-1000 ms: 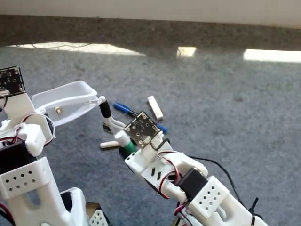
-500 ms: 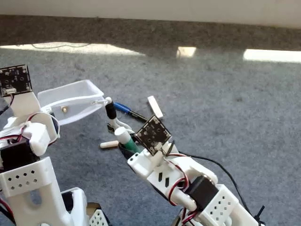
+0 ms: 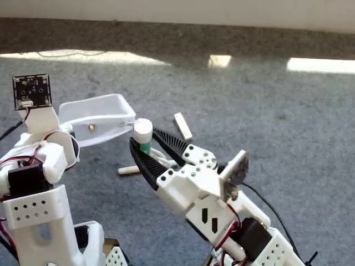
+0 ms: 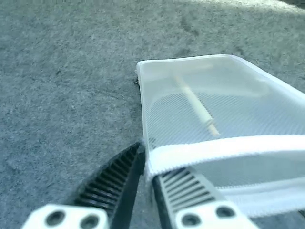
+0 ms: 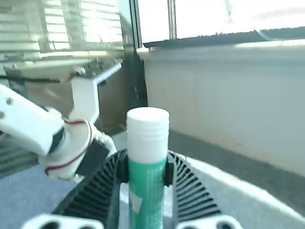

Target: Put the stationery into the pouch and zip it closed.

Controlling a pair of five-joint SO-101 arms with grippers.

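Right pincer (image 3: 145,139): clenched on the glue stick (image 3: 142,131), one ribbed black jaw on each side of its green barrel.
Glue stick: upright between the jaws, white cap on top and clear of them. It is held up off the tabletop (image 3: 277,138).
Glue stick and pouch: in the high view the cap is just beside the near corner of the pouch (image 3: 97,119). I cannot tell whether the two touch. The stick is outside the pouch.
Left pincer (image 4: 148,164): grasping the pouch, its jaws closed on the white band along the pouch's edge.
Pouch: white, with see-through mesh walls, held by that band at the left of the tabletop. Its mouth is open and the zip is not drawn shut. Whether its far end rests on the tabletop I cannot tell.
Inside the pouch: one thin pale stick (image 4: 196,106) lies slantwise along the mesh floor. Whether it is a pencil or something else I cannot tell.
Near the pincers, on the tabletop: a short beige stick (image 3: 128,170) lies flat below the pouch and beside the right pincer's lower jaw, apart from both.
Farther out: a small white block (image 3: 182,126), like an eraser, lies on the grey surface just beyond the right pincer's upper jaw. It is outside the pouch and near its open end.
Tabletop: grey and carpet-like, with bright strips of light along its far side.
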